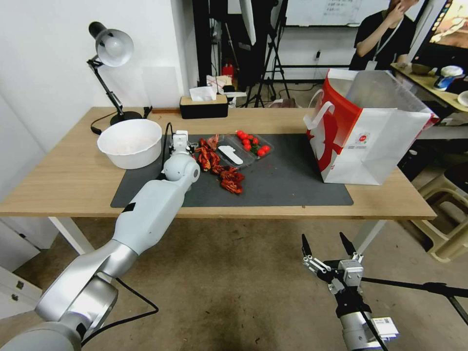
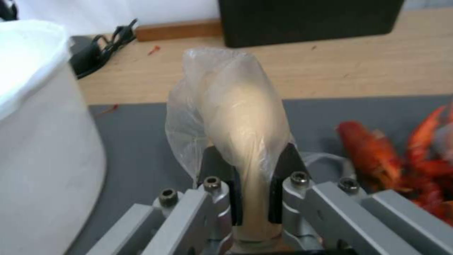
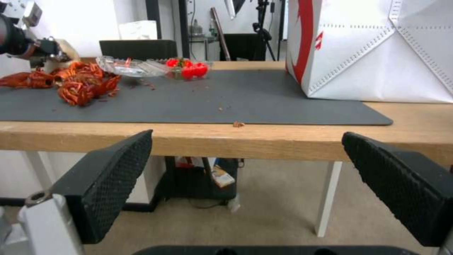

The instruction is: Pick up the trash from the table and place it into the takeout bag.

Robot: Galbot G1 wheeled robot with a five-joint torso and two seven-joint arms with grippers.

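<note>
My left gripper (image 1: 180,140) hovers over the left end of the dark grey mat (image 1: 292,185), shut on a beige piece of trash wrapped in clear plastic (image 2: 236,106). Its fingers (image 2: 225,177) pinch the piece's lower part. Red crayfish shells (image 1: 222,170) lie on the mat just right of it, seen close up as shells (image 2: 373,156) in the left wrist view. A clear tray (image 1: 246,146) holds red tomatoes. The takeout bag (image 1: 365,131) stands open at the table's right end. My right gripper (image 1: 322,239) is open below the table's front edge (image 3: 236,140), holding nothing.
A large white bowl (image 1: 129,141) stands right beside the left gripper, on the mat's left end. At the back of the table (image 1: 73,180) are a black tissue box (image 1: 204,106) and a desk lamp (image 1: 112,48). Stools stand to the right of the table.
</note>
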